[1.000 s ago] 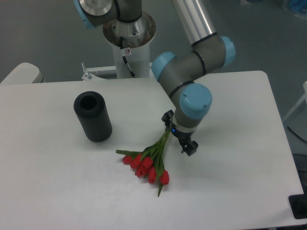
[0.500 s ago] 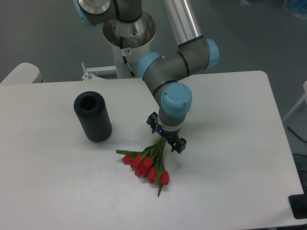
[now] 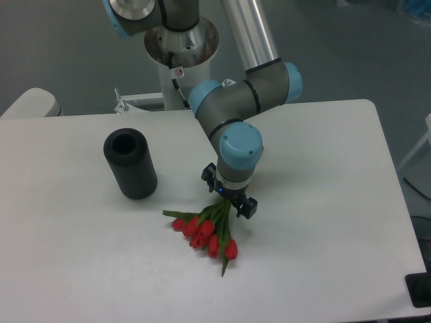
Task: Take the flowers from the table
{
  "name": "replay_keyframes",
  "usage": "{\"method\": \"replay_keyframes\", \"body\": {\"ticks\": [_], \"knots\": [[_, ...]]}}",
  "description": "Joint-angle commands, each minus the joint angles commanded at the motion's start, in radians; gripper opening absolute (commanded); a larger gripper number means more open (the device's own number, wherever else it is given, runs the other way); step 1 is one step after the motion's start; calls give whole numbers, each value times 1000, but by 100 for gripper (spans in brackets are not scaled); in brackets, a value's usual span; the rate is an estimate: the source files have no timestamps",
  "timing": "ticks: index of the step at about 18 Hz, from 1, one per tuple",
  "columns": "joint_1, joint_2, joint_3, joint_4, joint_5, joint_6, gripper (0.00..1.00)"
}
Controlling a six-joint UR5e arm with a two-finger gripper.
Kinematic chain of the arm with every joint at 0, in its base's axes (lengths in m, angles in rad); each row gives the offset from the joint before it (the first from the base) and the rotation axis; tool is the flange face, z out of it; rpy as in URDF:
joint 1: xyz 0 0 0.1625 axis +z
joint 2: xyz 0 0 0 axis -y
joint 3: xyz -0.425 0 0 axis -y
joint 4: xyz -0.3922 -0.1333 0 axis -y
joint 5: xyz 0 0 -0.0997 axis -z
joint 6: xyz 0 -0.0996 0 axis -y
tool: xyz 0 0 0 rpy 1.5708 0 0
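The flowers [image 3: 205, 231], a small bunch of red tulip buds with green stems and leaves, lie on the white table [image 3: 323, 235] near its middle. My gripper [image 3: 228, 197] points down right over the stem end of the bunch, one finger on each side of the stems. The fingers stand apart and look open. The stem tips are hidden under the gripper. I cannot tell whether the fingertips touch the table.
A black cylinder [image 3: 130, 163] stands upright on the table to the left of the flowers, about a hand's width away. The robot's white base column [image 3: 180, 57] rises behind the table's far edge.
My gripper has moved left, from beside the stems to directly over the stem end of the bunch. The flowers and the black cylinder have not moved.
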Motion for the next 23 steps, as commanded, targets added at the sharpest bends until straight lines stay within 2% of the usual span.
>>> {"method": "replay_keyframes", "body": {"ticks": [2, 6, 9, 16, 23], "knots": [[0, -2, 5, -5, 0, 2, 81], [0, -3, 5, -6, 5, 0, 42], [0, -3, 9, -5, 3, 0, 26], [2, 6, 34, -6, 5, 2, 14], [9, 5, 116, -21, 3, 12, 11]]}}
